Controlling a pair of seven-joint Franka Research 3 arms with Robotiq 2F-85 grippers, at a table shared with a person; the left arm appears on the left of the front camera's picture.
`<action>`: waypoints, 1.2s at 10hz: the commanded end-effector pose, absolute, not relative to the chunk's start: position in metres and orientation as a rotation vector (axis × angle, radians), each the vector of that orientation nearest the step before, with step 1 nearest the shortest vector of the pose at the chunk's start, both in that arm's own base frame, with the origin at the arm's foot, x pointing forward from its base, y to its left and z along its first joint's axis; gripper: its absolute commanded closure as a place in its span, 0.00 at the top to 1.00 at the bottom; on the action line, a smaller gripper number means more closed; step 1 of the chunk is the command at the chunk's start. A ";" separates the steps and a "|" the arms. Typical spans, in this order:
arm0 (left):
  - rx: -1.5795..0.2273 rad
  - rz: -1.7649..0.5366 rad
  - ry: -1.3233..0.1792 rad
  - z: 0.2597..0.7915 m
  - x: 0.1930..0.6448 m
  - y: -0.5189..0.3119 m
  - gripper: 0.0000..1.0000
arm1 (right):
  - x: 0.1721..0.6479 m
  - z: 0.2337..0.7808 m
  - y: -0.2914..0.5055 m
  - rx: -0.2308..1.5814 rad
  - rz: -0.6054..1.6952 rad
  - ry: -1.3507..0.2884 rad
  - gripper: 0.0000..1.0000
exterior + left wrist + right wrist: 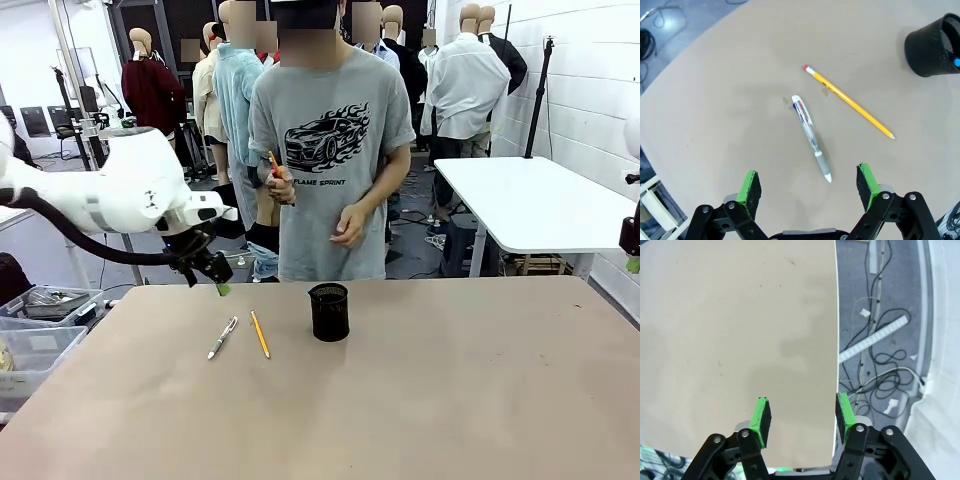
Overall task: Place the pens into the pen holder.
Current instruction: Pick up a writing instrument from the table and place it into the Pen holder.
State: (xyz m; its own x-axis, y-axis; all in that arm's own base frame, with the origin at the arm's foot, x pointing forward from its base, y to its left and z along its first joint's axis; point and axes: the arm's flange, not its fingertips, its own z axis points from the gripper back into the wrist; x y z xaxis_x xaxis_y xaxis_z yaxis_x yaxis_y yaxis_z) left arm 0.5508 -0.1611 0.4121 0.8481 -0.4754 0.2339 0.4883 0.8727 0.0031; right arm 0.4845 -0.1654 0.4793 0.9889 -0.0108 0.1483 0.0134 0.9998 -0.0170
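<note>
Left end effector (808, 181) spread above ballpoint (810, 135), pencil (849, 102) beside it — right end effector (802, 411) also apart

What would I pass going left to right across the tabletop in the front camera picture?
white-silver pen → yellow pencil → black mesh pen holder
</note>
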 end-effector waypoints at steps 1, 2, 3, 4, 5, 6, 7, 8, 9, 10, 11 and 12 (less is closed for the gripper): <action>-0.031 -0.510 -0.142 0.399 0.563 -0.159 1.00 | 0.483 0.476 -0.165 -0.020 0.002 -0.165 0.66; -0.034 -0.496 -0.108 0.386 0.557 -0.157 1.00 | 0.483 0.476 -0.165 -0.020 0.002 -0.165 0.66; -0.034 -0.490 -0.089 0.377 0.550 -0.158 1.00 | 0.483 0.476 -0.165 -0.020 0.002 -0.165 0.66; -0.067 -0.495 -0.061 0.363 0.544 -0.159 1.00 | 0.483 0.476 -0.165 -0.020 0.002 -0.165 0.66; -0.071 -0.522 -0.081 0.352 0.542 -0.163 1.00 | 0.483 0.476 -0.165 -0.020 0.002 -0.165 0.66; -0.054 -0.507 -0.081 0.365 0.551 -0.158 1.00 | 0.483 0.476 -0.165 -0.020 0.002 -0.165 0.66; -0.054 -0.507 -0.081 0.365 0.551 -0.158 1.00 | 0.483 0.476 -0.165 -0.020 0.002 -0.165 0.66; -0.057 -0.516 -0.061 0.356 0.544 -0.162 1.00 | 0.483 0.476 -0.165 -0.020 0.002 -0.165 0.66; -0.029 -0.510 -0.086 0.353 0.553 -0.160 1.00 | 0.483 0.476 -0.165 -0.020 0.002 -0.165 0.66; -0.034 -0.503 -0.078 0.346 0.564 -0.163 1.00 | 0.483 0.476 -0.165 -0.020 0.002 -0.165 0.66; -0.028 -0.492 -0.063 0.338 0.570 -0.169 1.00 | 0.483 0.476 -0.165 -0.020 0.002 -0.165 0.66; -0.025 -0.493 -0.050 0.332 0.578 -0.174 1.00 | 0.483 0.476 -0.165 -0.020 0.002 -0.165 0.66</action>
State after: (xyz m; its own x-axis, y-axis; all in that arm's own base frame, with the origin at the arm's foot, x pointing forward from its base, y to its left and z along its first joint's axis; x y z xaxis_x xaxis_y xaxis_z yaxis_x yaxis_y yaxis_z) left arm 0.5631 -0.1655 0.3365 0.8727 -0.4845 0.0602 0.4868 0.8729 -0.0322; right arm 0.4845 -0.1655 0.4793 0.9889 -0.0109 0.1484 0.0136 0.9998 -0.0169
